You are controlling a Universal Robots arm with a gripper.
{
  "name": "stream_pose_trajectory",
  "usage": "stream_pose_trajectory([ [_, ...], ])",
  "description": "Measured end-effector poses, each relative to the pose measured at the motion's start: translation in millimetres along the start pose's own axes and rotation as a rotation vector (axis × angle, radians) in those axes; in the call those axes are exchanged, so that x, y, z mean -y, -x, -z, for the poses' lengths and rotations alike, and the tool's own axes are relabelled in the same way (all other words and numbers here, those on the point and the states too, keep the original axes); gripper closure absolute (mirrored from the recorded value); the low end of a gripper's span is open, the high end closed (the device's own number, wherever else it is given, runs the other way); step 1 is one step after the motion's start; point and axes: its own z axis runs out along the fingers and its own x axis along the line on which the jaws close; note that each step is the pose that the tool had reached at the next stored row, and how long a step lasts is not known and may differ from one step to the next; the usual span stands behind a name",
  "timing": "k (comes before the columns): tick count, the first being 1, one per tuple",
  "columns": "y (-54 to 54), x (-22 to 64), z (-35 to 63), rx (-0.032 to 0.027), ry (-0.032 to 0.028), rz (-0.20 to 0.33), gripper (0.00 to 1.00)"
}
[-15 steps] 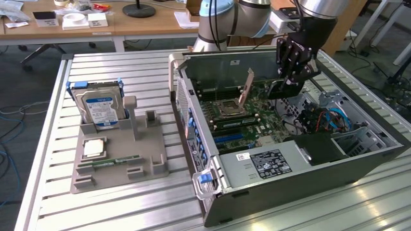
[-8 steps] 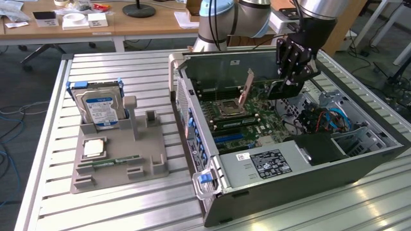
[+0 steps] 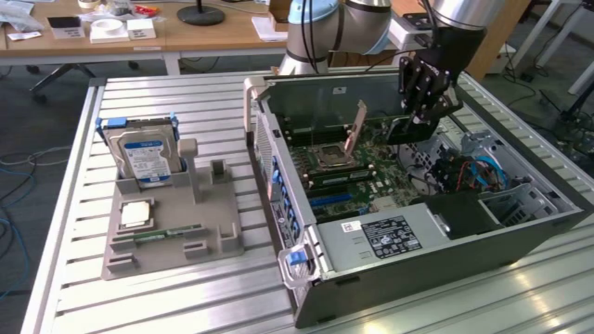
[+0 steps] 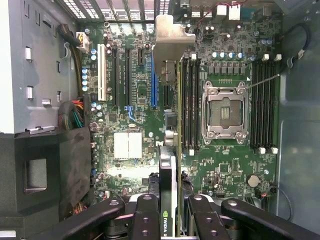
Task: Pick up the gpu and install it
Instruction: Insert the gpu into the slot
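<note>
My gripper point(image 3: 419, 125) hangs inside the open computer case point(image 3: 519, 240), over the motherboard point(image 3: 357, 177). It is shut on the gpu point(image 3: 405, 132), a thin card with a black shroud, held on edge. In the wrist view the gripper point(image 4: 170, 212) clamps the gpu point(image 4: 167, 170) between its black fingers point(image 4: 145, 215). The card runs away from the gripper to its silvery end bracket point(image 4: 170, 40), near the case's slotted rear wall. It lines up between the blue expansion slot point(image 4: 154, 85) and the memory slots point(image 4: 187, 105). I cannot tell whether its lower edge touches a slot.
A grey tray point(image 3: 218, 240) on the exterior view's left holds a silver hard drive point(image 3: 144, 156), a processor point(image 3: 135, 212) and a green memory stick point(image 3: 167, 233). The CPU socket point(image 4: 225, 112) is bare. Cables point(image 3: 478, 174) and a black shroud point(image 4: 45, 170) crowd the case's other end.
</note>
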Motion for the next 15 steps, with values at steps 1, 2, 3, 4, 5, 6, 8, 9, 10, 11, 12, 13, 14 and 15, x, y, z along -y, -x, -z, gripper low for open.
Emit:
stream_pose_trajectory([
  [1, 0.0, 0.0, 0.0, 0.0000, 0.0000, 0.000, 0.73],
  [2, 0.0, 0.0, -0.1, 0.0002, 0.0000, 0.000, 0.73],
  [3, 0.0, 0.0, -0.1, 0.0001, 0.0000, 0.000, 0.73],
  [4, 0.0, 0.0, -0.1, 0.0002, 0.0000, 0.000, 0.73],
  [5, 0.0, 0.0, -0.2, 0.0002, -0.0001, 0.000, 0.73],
  [6, 0.0, 0.0, -0.6, 0.0004, -0.0001, 0.000, 0.73],
  [8, 0.0, 0.0, -1.1, 0.0002, -0.0001, 0.000, 0.73],
  [9, 0.0, 0.0, -1.2, 0.0001, 0.0000, 0.000, 0.73],
  [10, -0.1, 0.0, -1.2, 0.0000, 0.0000, 0.000, 0.73],
  [11, -0.2, -0.1, -1.3, 0.0002, 0.0000, 0.000, 0.73],
  [12, -0.6, -0.1, -1.3, 0.0004, -0.0001, 0.000, 0.73],
  [13, -1.0, -0.1, -1.3, 0.0003, -0.0001, 0.000, 0.73],
  [14, -1.3, 0.0, -1.2, 0.0002, 0.0000, 0.000, 0.73],
  [15, -1.4, 0.0, -1.3, 0.0003, -0.0001, 0.000, 0.73],
])
